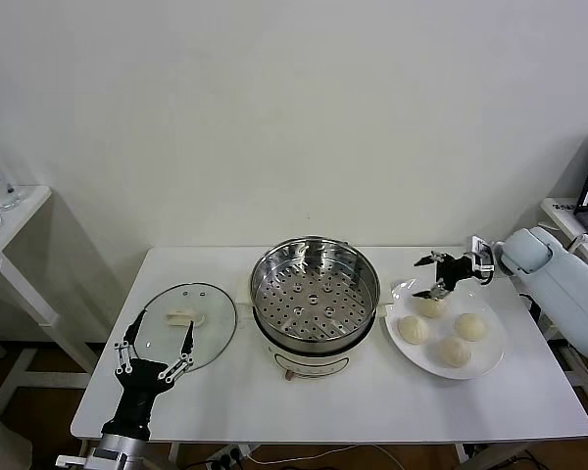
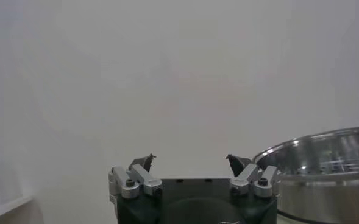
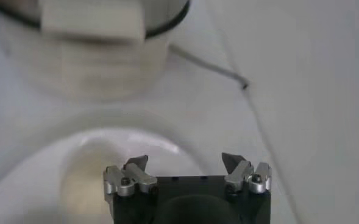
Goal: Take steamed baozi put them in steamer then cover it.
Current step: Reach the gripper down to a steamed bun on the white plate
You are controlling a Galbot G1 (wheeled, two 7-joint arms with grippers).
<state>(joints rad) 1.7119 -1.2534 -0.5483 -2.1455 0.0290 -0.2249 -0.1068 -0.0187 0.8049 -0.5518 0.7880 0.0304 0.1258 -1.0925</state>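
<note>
Head view: the right pincer (image 1: 435, 276) reaches in from the robot's right with its jaws spread wide, holding nothing, hovering just over the rearmost of the four small cream-white pleated baozi (image 1: 430, 306). All four buns sit on a flat white round plate (image 1: 490, 354) on the white surface (image 1: 372, 401). Between the two arms stands the round shiny stainless-steel steamer (image 1: 315, 291) with its perforated tray, uncovered and with nothing in it. On the robot's left lies the round clear glass cover (image 1: 181, 324) with a white handle, flat on the surface; the left pincer (image 1: 156, 345) points upward over its near edge, jaws wide apart and gripping nothing.

Left wrist view: the left pincer's fingers (image 2: 142, 179) stand well apart before a bare pale wall, with the steamer's steel wall beside them.

Right wrist view: the right pincer's fingers (image 3: 128, 176) are spread wide above the white plate, a pale bun showing blurred just beside one finger, untouched.
</note>
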